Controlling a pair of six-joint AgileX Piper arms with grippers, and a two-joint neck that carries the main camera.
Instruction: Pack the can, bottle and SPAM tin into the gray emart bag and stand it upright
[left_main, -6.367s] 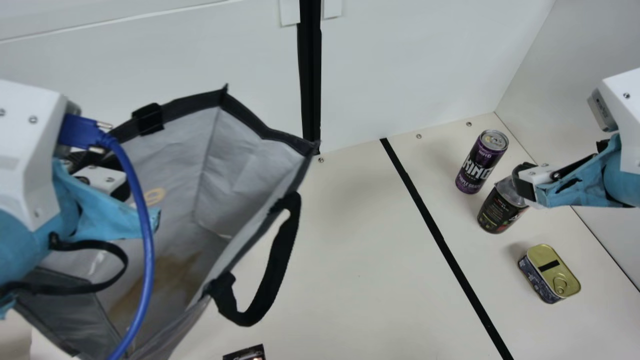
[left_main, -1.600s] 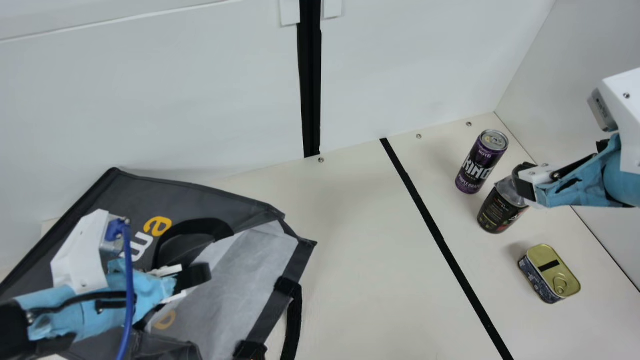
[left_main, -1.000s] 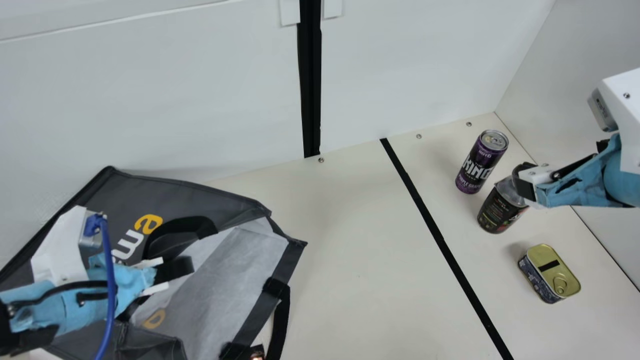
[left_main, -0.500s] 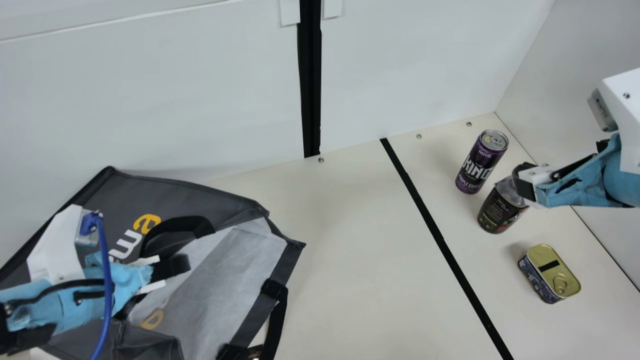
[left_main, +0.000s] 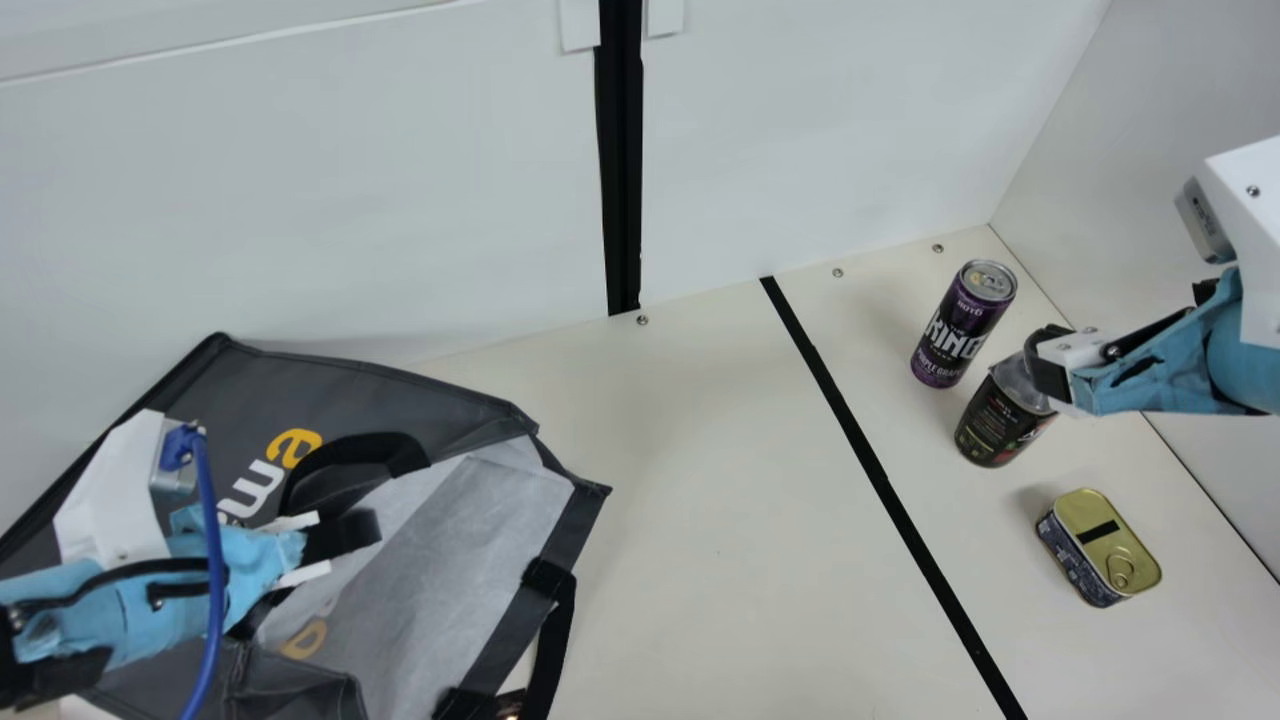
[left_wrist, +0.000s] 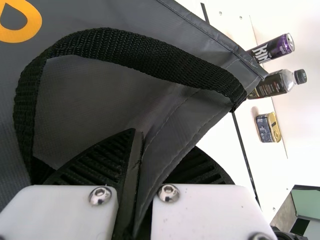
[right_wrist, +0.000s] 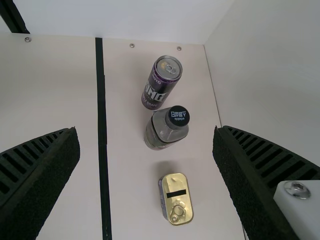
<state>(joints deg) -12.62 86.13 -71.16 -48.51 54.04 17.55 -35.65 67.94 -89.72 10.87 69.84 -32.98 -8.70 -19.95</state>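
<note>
At the main view's left, my left gripper (left_main: 345, 535) is at the slanting, partly folded gray bag (left_main: 400, 395). The left wrist view has bag fabric (left_wrist: 170, 135) pinched between the two fingers of my left gripper (left_wrist: 137, 170), below a black strap. On the right side stand the purple can (left_main: 963, 323) and the dark-labelled bottle (left_main: 1000, 415), its top hidden behind my right gripper (left_main: 1048, 368). Nearer the front lies the gold-topped tin (left_main: 1098, 547). Seen in the right wrist view, my right gripper (right_wrist: 146, 167) is open above, holding nothing; the bottle's black cap (right_wrist: 178, 116) shows there.
Black tape (left_main: 880, 480) divides the cream table (left_main: 720, 480) between bag and groceries. White walls stand behind and at the right. A small dark object (left_main: 512, 704) peeks out at the bottom beside a bag handle (left_main: 556, 640).
Since the earliest picture, the bag has gone from wide-mouthed and raised to lower and folded, with my left gripper lower too. Both then shifted slightly left. My right arm has kept still.
</note>
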